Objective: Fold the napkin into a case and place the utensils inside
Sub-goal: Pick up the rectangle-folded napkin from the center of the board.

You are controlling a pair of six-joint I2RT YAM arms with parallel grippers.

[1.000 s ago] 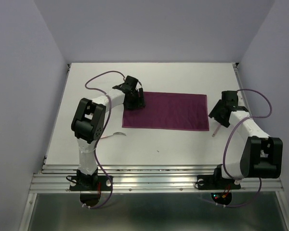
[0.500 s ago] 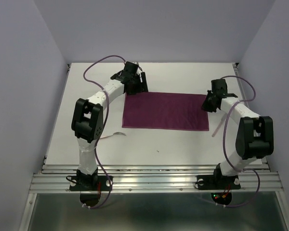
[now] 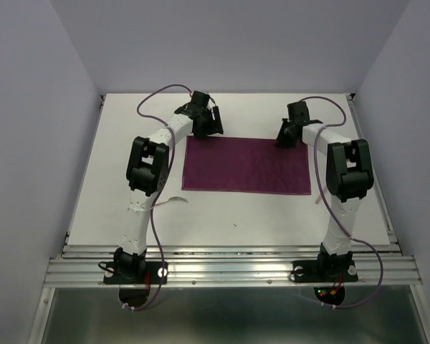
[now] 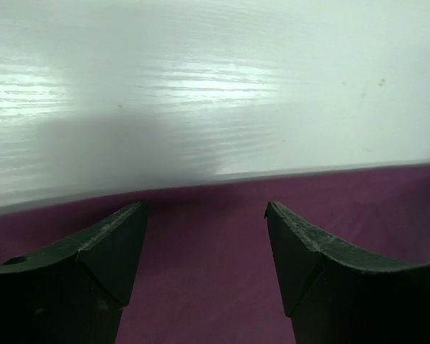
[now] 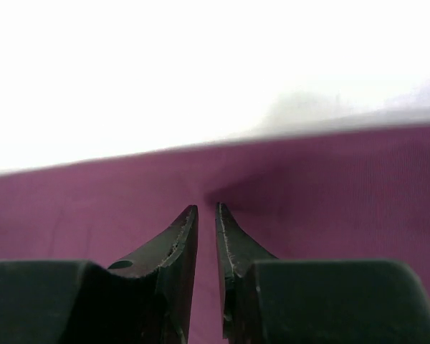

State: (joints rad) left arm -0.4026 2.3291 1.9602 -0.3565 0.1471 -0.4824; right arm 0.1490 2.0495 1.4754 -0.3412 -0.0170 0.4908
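The burgundy napkin (image 3: pixel 247 166) lies flat as one wide rectangle in the middle of the white table. My left gripper (image 3: pixel 206 127) hovers at its far left corner, open wide over the far hem (image 4: pixel 204 208), with only cloth (image 4: pixel 208 287) below the gap. Near the far right corner, my right gripper (image 3: pixel 283 137) points down at the napkin (image 5: pixel 330 186); its jaws (image 5: pixel 206 208) stand a narrow slit apart with nothing between them. One pale utensil (image 3: pixel 173 200) lies by the napkin's near left corner. No case has been formed.
The white table (image 3: pixel 236 215) ends in a metal rail (image 3: pixel 229 266) at the near edge, where both arm bases are bolted. Lilac walls close in the left, right and far sides. Purple cables (image 3: pixel 158 97) loop above both forearms.
Both arms have swung toward the far edge of the napkin. The right gripper came in from the right side and its jaws have narrowed from wide to a slit. The left gripper stayed open.
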